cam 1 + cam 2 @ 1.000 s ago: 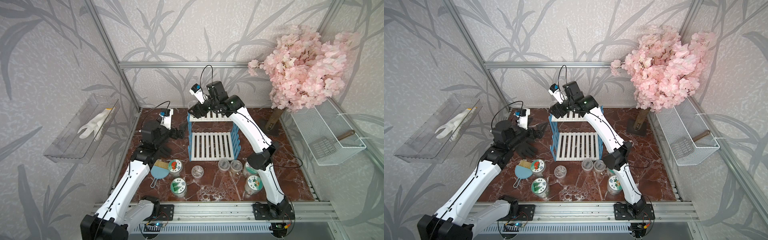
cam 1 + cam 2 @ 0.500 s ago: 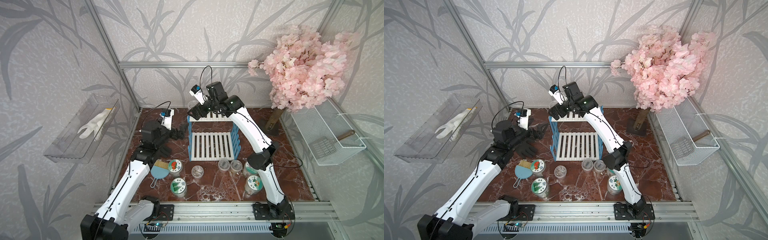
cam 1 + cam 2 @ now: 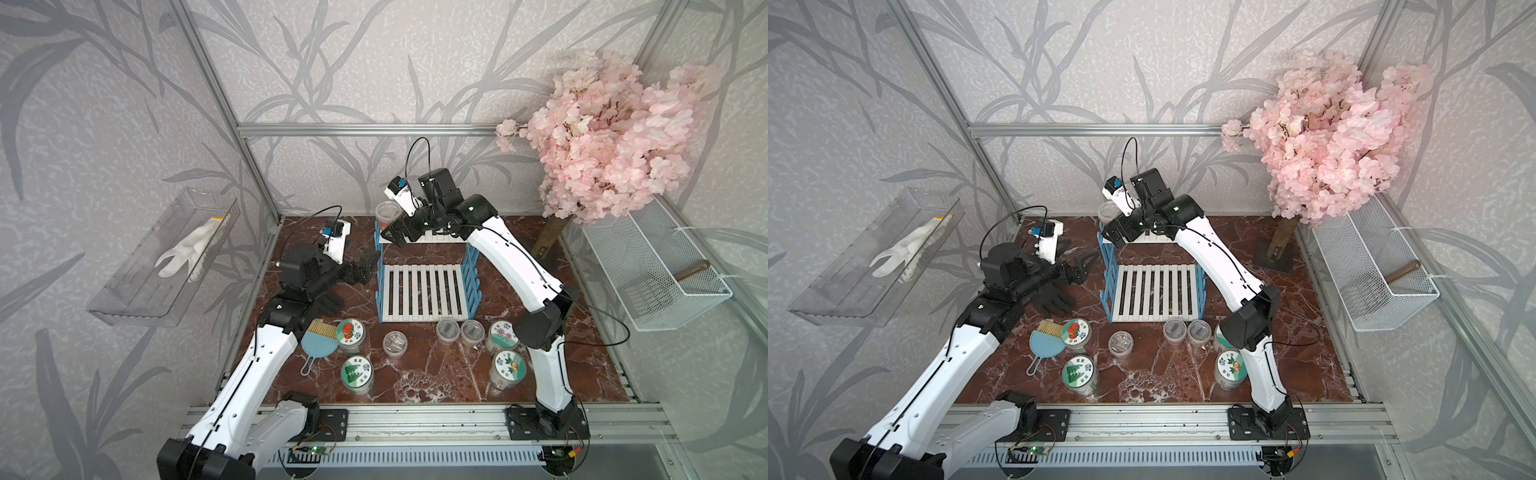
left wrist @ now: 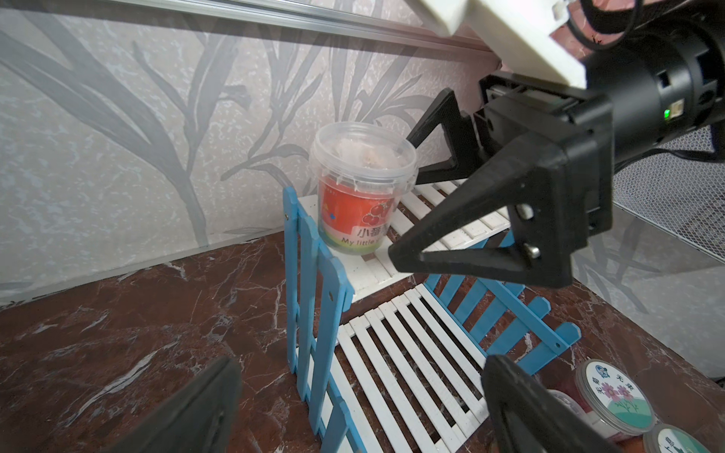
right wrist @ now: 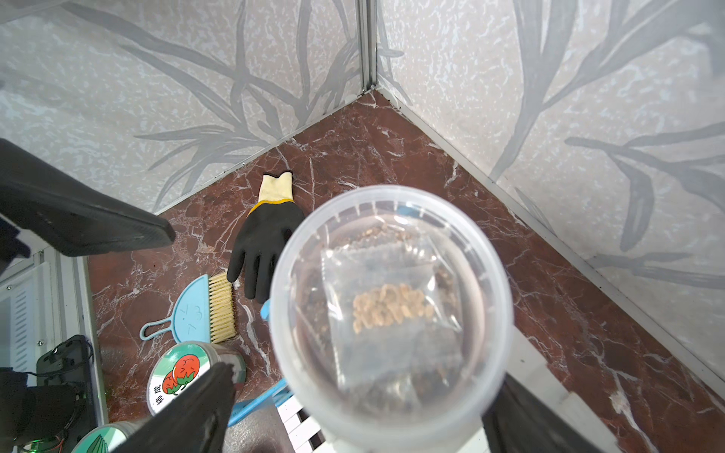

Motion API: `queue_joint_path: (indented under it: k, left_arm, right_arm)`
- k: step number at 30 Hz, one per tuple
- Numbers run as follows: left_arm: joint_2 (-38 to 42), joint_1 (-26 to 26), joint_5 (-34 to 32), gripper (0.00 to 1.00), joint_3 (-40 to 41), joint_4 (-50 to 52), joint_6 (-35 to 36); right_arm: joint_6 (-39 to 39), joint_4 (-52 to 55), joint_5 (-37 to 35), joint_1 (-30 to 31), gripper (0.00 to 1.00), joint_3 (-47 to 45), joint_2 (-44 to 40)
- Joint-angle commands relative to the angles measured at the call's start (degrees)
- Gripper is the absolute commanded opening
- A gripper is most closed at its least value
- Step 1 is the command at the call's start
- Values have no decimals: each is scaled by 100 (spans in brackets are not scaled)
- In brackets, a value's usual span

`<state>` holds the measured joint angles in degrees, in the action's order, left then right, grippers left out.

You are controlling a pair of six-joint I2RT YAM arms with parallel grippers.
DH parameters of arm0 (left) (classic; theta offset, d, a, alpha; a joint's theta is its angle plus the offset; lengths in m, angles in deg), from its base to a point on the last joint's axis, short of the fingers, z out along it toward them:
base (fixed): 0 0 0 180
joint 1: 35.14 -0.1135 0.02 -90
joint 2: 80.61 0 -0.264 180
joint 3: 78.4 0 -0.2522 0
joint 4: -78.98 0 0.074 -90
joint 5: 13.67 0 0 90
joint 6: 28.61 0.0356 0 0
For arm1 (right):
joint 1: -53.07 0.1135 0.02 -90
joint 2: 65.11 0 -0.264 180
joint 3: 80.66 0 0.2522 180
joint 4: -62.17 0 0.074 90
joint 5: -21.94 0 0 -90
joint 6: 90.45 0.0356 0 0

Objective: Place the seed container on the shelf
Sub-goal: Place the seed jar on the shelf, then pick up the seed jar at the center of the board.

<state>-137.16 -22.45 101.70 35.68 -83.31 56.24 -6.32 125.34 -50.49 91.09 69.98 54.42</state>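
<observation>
Placing looks done: seed container (image 4: 363, 188) upright on the shelf's (image 4: 412, 353) upper tier, far-left corner.
Around it the right gripper (image 3: 395, 233) is spread, not pinching; left gripper (image 3: 368, 269) spread, empty. Next, likely: back out without tipping it.

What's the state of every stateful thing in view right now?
seed container, upright on the upper tier, not gripped
shelf, standing upright, seed container at its top corner
right gripper, open, jaws either side of the seed container
left gripper, open, holding nothing
</observation>
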Motion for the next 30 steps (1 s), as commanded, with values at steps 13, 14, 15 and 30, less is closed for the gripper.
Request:
queue_joint_path:
  k: [13, 14, 15, 30]
  left_arm:
    - [207, 57, 769, 100, 90, 67, -126]
    - [242, 95, 819, 100, 158, -30, -127]
    - [287, 126, 880, 100, 218, -103, -112]
    - [867, 1203, 404, 100, 900, 651, -24]
  right_arm:
    - [171, -2666, -40, -23, 99, -3676, -2431]
    - [252, -2852, 2, -23, 99, -3938, -2608]
    - [316, -3016, 61, -22, 99, -4189, -2749]
    - [1149, -4286, 252, -23, 99, -7340, -4576]
